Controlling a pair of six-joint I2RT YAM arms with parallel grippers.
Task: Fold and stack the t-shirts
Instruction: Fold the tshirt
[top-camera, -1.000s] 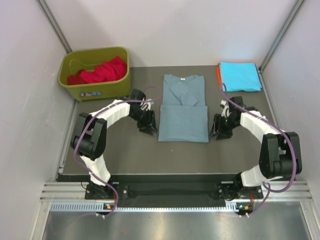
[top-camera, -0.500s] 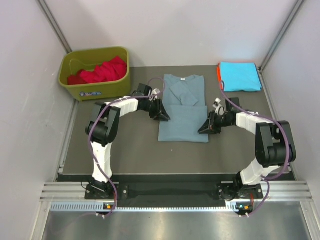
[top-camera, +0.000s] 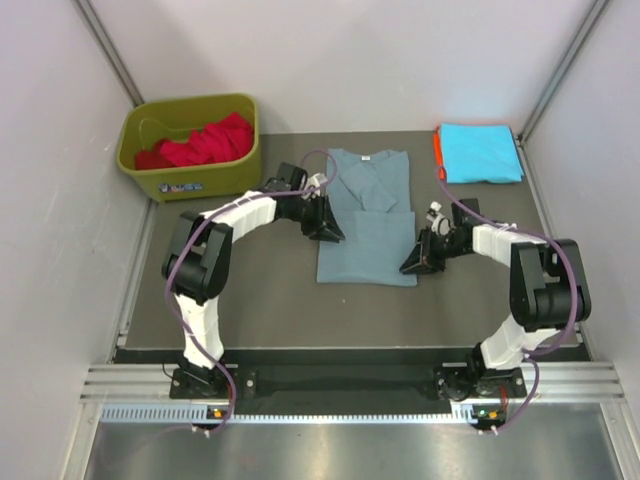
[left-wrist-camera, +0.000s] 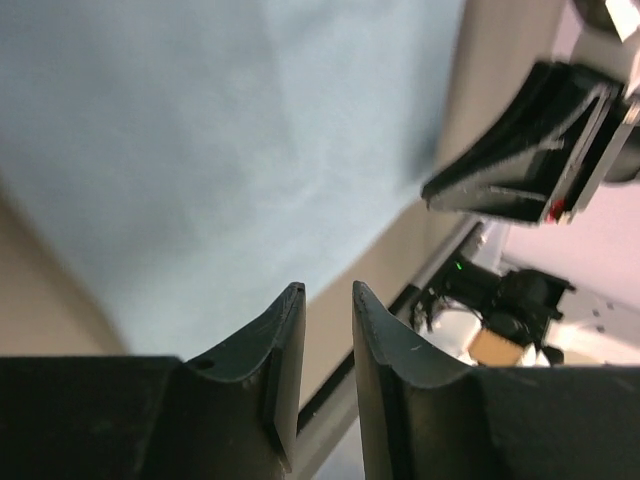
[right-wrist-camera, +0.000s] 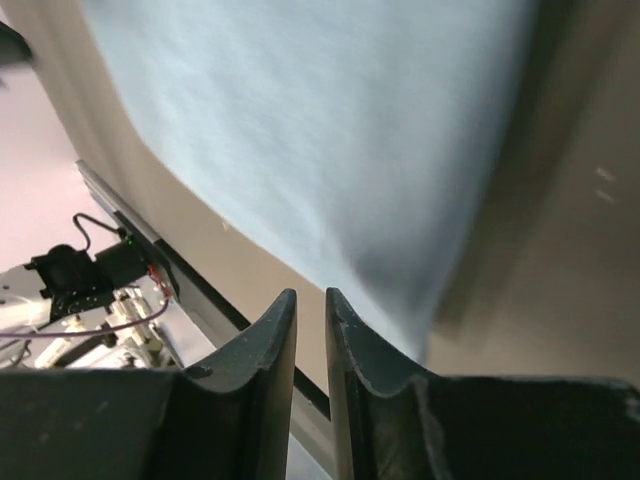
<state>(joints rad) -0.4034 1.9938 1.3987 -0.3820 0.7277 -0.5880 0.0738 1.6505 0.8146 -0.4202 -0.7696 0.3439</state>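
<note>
left gripper (top-camera: 329, 234) and right gripper (top-camera: 409, 266) moved inward, flanking 1 grey-blue t-shirt (top-camera: 366, 248).

- Grey-blue t-shirt (top-camera: 366, 240), centre of the frame: plain dusty grey-blue, with a small white neck label (top-camera: 367, 157).
- Cyan t-shirt (top-camera: 482, 152), upper right: plain bright cyan.
- Orange t-shirt (top-camera: 437, 148): a thin orange edge at the cyan one's left side.
- Red t-shirt (top-camera: 205, 140), upper left: plain red.
- Bin (top-camera: 190, 103) around the red cloth: olive-green.
- Table mat (top-camera: 250, 300): dark grey-brown, unpatterned.
- Left arm (top-camera: 235, 213) and right arm (top-camera: 495, 238): white and black.
- Left gripper (left-wrist-camera: 327, 300) and right gripper (right-wrist-camera: 309, 300): black.
- Walls (top-camera: 330, 60): pale lilac-grey.
</note>
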